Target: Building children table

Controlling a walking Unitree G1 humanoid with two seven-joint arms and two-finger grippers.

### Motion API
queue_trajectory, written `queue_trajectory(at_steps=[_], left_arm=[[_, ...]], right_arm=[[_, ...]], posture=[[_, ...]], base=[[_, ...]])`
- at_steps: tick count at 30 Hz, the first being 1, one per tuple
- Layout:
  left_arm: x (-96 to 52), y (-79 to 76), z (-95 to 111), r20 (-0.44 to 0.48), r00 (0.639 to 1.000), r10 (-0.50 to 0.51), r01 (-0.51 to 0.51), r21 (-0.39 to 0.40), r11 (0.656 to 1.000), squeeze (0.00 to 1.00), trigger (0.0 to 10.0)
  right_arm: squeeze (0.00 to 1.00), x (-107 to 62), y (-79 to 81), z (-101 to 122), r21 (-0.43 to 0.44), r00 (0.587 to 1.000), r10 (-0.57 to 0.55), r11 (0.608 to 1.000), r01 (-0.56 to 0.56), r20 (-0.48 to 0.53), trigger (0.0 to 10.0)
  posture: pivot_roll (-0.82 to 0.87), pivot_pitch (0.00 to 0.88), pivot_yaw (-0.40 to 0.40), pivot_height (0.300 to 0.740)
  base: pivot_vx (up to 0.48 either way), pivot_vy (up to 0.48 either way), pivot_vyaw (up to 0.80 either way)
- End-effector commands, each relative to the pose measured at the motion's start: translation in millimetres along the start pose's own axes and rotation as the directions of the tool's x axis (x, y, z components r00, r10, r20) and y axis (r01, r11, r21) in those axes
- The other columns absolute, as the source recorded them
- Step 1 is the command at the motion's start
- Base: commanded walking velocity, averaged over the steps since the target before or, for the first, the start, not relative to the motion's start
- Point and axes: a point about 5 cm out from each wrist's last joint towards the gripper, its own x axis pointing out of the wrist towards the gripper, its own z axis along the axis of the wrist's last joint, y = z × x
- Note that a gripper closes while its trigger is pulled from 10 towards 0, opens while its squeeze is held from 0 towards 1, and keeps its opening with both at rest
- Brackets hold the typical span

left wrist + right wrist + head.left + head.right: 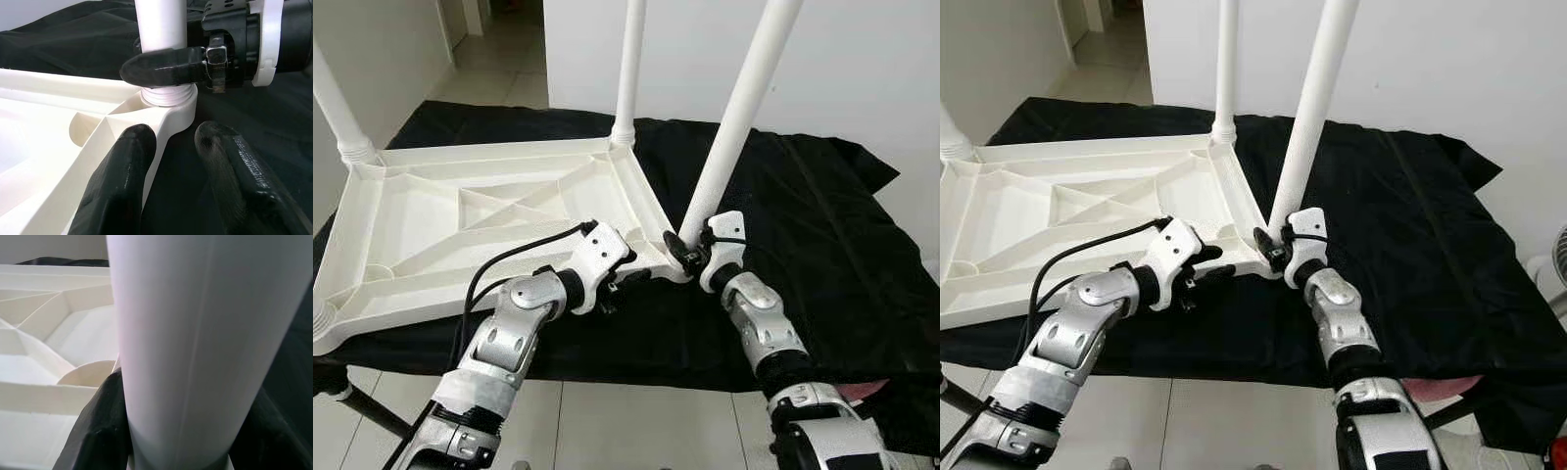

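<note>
Left eye view — leg (736, 110) within right end effector (687, 251)

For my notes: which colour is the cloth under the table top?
Black; the cloth shows best in the left eye view.

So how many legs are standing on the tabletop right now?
4: one at the far left corner, one at the far right corner, and one at the near right corner, gripped by the right gripper. The near left corner shows only the foot of its leg.
</note>
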Motion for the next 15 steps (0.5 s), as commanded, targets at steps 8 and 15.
queue_trajectory(at_steps=[8,15], left_arm=[[2.3,9.0,4,0.008,0.994,0.11,-0.11,0.019,0.994,0.0,10.0],[2.8,10.9,4,0.009,0.994,0.11,-0.11,0.024,0.994,0.0,10.0]], right_arm=[[0.0,-8.1,21.9,-15,0.029,0.977,-0.206,0.978,0.207,-0.052,10.0],[0.0,-9.9,33.9,-12,0.044,0.974,-0.218,0.974,0.22,-0.055,10.0]], posture=[[-0.01,0.0,-0.067,0.74],[-0.01,0.0,-0.068,0.74]], base=[[0.0,0.0,0.0],[0.0,0.0,0.0]])
